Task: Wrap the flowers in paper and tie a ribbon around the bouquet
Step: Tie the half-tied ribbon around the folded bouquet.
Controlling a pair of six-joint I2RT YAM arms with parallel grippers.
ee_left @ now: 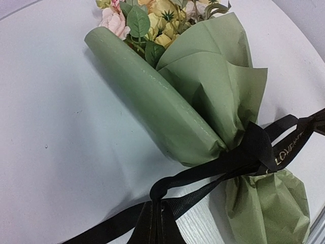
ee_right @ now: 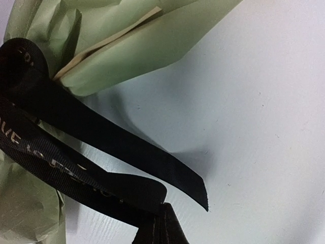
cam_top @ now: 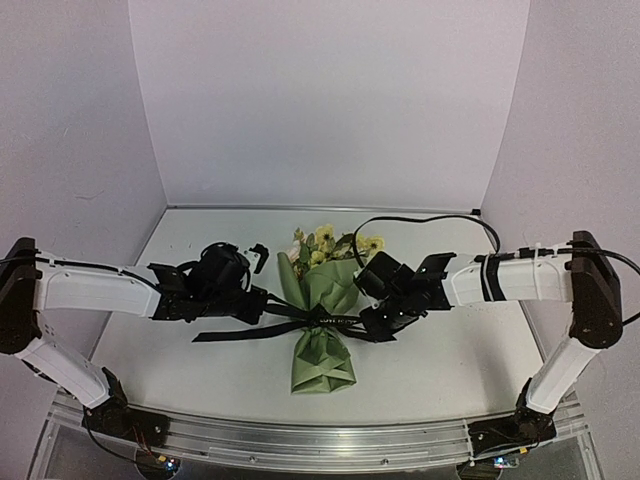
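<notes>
The bouquet (cam_top: 322,330) lies in the middle of the table with its blooms pointing away from me. Pale yellow flowers (cam_top: 325,243) (ee_left: 157,15) stick out of the olive-green paper (cam_top: 330,285) (ee_left: 203,86) (ee_right: 137,46). A black ribbon (cam_top: 300,322) (ee_left: 223,162) (ee_right: 76,168) with faint lettering circles the cone's narrow waist. My left gripper (cam_top: 262,305) (ee_left: 161,206) is shut on a ribbon loop left of the waist. My right gripper (cam_top: 372,318) (ee_right: 162,211) is shut on a ribbon fold to the right. A loose ribbon end (ee_right: 193,185) lies on the table beside it.
A black cable (cam_top: 430,218) loops over the table behind the right arm. A small black piece (cam_top: 258,255) sticks out from the left gripper. White walls close in the back and both sides. An aluminium rail (cam_top: 320,440) runs along the near edge.
</notes>
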